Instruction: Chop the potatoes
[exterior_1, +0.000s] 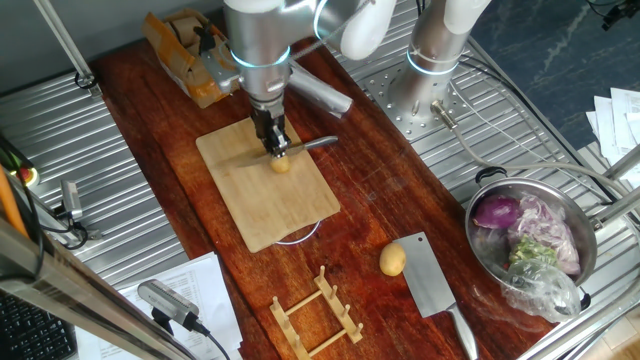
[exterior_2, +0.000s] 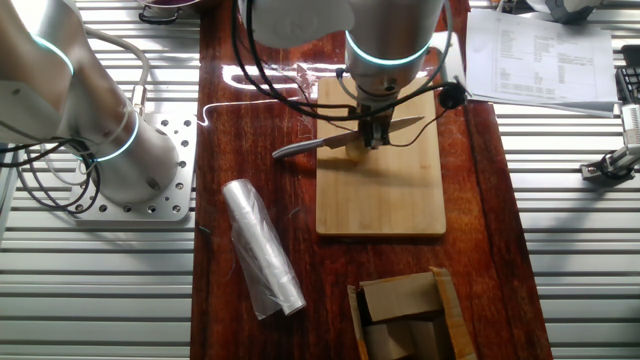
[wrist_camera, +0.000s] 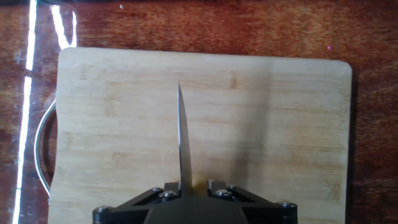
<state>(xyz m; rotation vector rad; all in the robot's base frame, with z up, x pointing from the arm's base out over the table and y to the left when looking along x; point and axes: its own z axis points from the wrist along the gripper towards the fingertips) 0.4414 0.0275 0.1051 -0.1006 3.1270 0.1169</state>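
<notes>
We see a pale bamboo board (exterior_1: 268, 190) on the dark red-brown wood desk (exterior_1: 380, 190), two yellow-tan potatoes (exterior_1: 392, 260), a silver knife blade (wrist_camera: 185, 146), a steel-grey cleaver (exterior_1: 430, 278), a purple onion (exterior_1: 497, 212), and a black pincer (exterior_1: 272, 135).

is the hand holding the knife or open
Holding it: the hand is shut on the knife, blade edge-down above the potato.

This is a robotics lab dressed up as a kitchen corner. A wooden table (exterior_1: 160, 110) sits among ribbed metal benches (exterior_1: 500, 130) with a bolted robot base (exterior_2: 130, 170), loose cables (exterior_1: 60, 225) and printed papers (exterior_2: 540, 50). The kitchen part is just props: a cutting board (exterior_1: 265, 195), a cleaver (exterior_1: 432, 280), a steel bowl (exterior_1: 590, 250) of scraps and a rack (exterior_1: 315, 315).
</notes>
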